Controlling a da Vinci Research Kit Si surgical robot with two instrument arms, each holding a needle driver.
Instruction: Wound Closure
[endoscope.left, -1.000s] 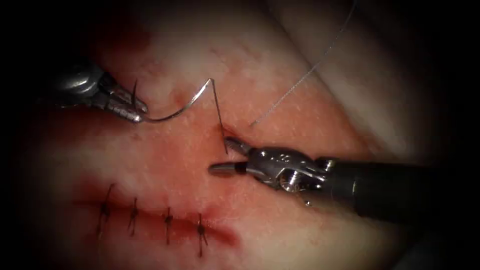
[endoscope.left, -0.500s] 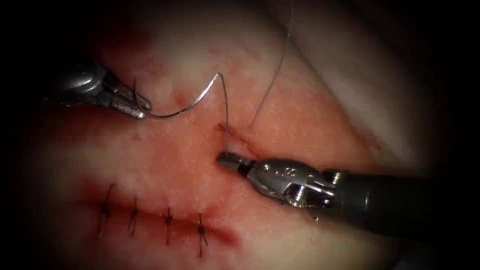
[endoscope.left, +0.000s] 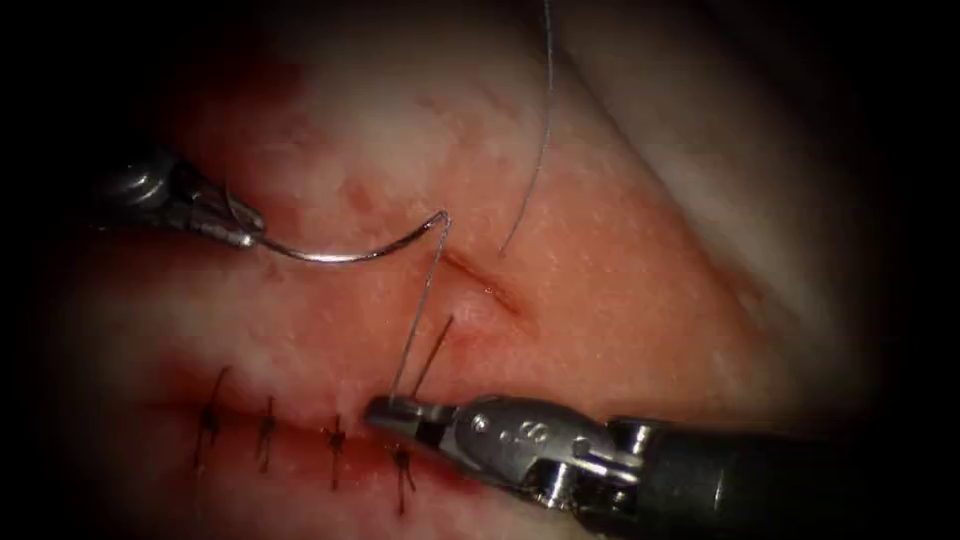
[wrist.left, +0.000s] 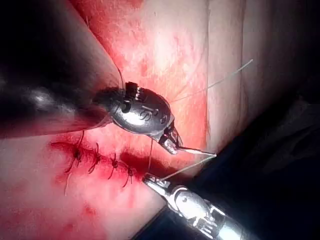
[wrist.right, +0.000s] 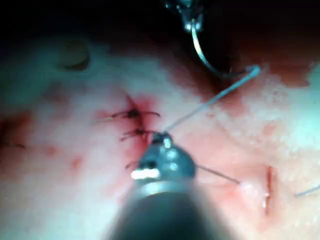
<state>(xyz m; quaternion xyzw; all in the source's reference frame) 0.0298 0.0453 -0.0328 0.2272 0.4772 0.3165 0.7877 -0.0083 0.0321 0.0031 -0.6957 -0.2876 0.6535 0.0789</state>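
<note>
My right pincer (endoscope.left: 392, 414) is clamped on the thread (endoscope.left: 418, 312), just above the sewn cut (endoscope.left: 300, 435). My left pincer (endoscope.left: 240, 228) is clamped on the needle (endoscope.left: 350, 250) near its tip. The needle is out of the tissue (endoscope.left: 620, 290), up and left of the small open cut (endoscope.left: 485, 283).

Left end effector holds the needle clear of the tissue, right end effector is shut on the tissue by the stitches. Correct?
Not quite. In the endoscope view the right end effector is shut on the thread, not the tissue. The left end effector does hold the needle, clear of the tissue.
</note>
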